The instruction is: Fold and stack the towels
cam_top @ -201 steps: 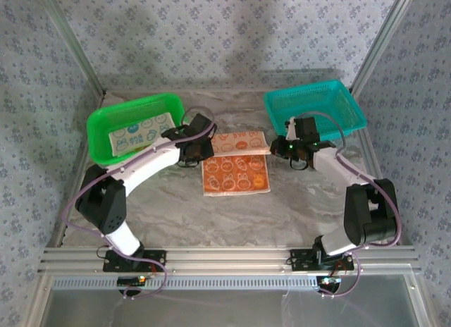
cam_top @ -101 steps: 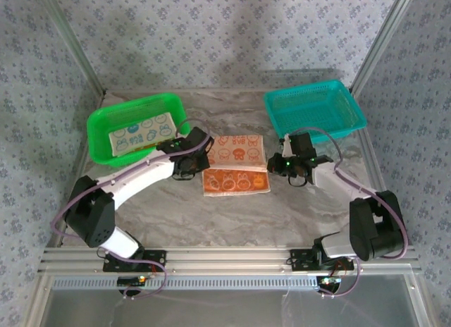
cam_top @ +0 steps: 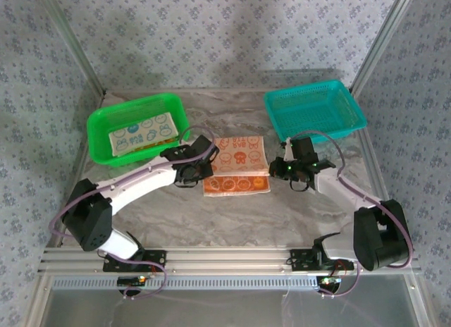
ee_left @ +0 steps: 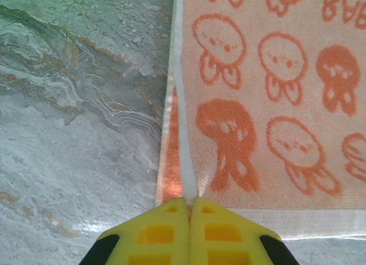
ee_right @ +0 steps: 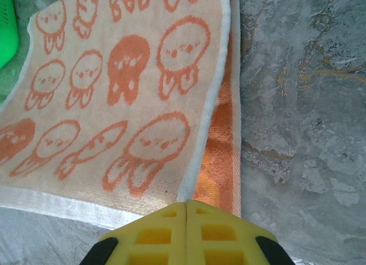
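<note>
Over the last second both arms have drawn back toward the near edge of the table (cam_top: 232,218). They carried the upper layer of the peach towel (cam_top: 238,156) with them, so the bright orange strip left uncovered along its near side is now much narrower.

The left gripper (cam_top: 199,166) sits at the towel's left side and the right gripper (cam_top: 277,168) at its right side. In the left wrist view the left gripper (ee_left: 189,207) has its yellow fingers pressed together on the white hem, which runs straight into the seam between them. In the right wrist view the right gripper (ee_right: 187,208) pinches the white hem on the opposite side in the same way.

The peach towel lies in the middle of the table, between the two baskets. Its pale face is up and printed with orange cartoon figures, and the brighter orange underlayer shows along the sides and the near edge.

This fold looks nearly closed but is not yet laid flat or released. One folded teal-print towel (cam_top: 141,134) already lies in the green basket (cam_top: 99,147) at the far left corner. The teal basket (cam_top: 350,94) stands at the far right corner. My reading is that the peach towel still needs finishing and stacking.
</note>
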You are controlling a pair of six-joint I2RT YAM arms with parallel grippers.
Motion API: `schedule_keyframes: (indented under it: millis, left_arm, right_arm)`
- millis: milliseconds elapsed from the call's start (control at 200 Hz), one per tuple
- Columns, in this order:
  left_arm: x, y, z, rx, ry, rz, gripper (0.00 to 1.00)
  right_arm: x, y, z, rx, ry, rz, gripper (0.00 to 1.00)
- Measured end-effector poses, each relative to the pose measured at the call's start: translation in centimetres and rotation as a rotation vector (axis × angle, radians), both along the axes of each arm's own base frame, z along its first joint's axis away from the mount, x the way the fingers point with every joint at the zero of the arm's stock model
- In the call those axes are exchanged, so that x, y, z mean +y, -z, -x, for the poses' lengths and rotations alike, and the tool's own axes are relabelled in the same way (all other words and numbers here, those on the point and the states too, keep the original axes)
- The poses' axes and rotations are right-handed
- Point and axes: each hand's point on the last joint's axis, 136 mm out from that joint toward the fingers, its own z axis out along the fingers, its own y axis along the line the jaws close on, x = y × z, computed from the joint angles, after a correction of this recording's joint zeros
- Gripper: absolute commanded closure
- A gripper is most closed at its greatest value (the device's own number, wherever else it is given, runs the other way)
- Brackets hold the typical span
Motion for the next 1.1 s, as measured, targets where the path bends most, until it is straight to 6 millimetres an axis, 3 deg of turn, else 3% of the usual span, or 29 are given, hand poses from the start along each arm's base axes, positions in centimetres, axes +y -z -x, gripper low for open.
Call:
schedule_keyframes:
  millis: [240, 500, 1099]
  left_arm:
    - [-0.3, 0.2, 0.8, 0.013, 0.004, 0.004, 1.0]
    - [-0.2, 2.9, 1.9, 0.084, 0.002, -0.02, 1.0]
    - [-0.6, 4.8, 3.2, 0.129, 0.005, -0.044, 1.0]
  right_arm:
    - [-0.2, 1.0, 0.7, 0.025, 0.0, 0.008, 1.0]
    - [-0.3, 3.1, 1.6, 0.077, -0.005, 0.024, 1.0]
    - [-0.2, 4.1, 2.7, 0.117, -0.02, 0.038, 1.0]
